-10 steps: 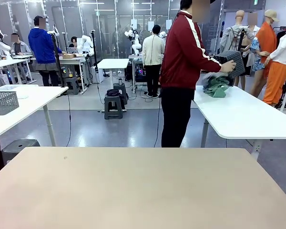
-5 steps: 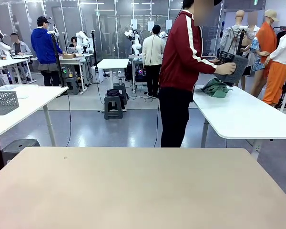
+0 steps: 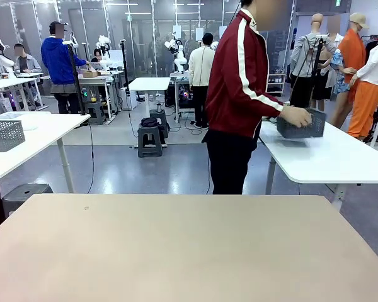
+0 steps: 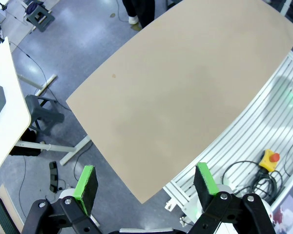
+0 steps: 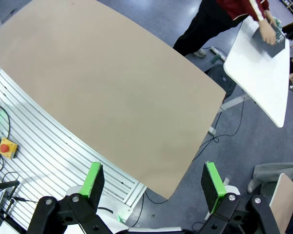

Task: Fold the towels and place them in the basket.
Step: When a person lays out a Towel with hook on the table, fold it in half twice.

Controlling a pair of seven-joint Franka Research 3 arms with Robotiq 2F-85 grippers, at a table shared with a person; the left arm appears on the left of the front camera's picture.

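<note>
Lowered onto a far white desk (image 3: pixel 331 160), the dark grey mesh plastic basket (image 3: pixel 300 123) lies beyond the spread left claw (image 4: pixel 146 187); spread right claw (image 5: pixel 154 185) nearer.

Front view: low, at near table (image 3: pixel 176 251) edge, facing across toward person (image 3: pixel 239 94), upper middle. Wrist views: high, looking down past left pincer (image 4: pixel 145 181), right pincer (image 5: pixel 154 181); all share table top.

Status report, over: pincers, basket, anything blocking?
Both open: left pincer, right pincer, above the tan table. Basket at the white side table, person's hand on it. Nothing blocking.
</note>
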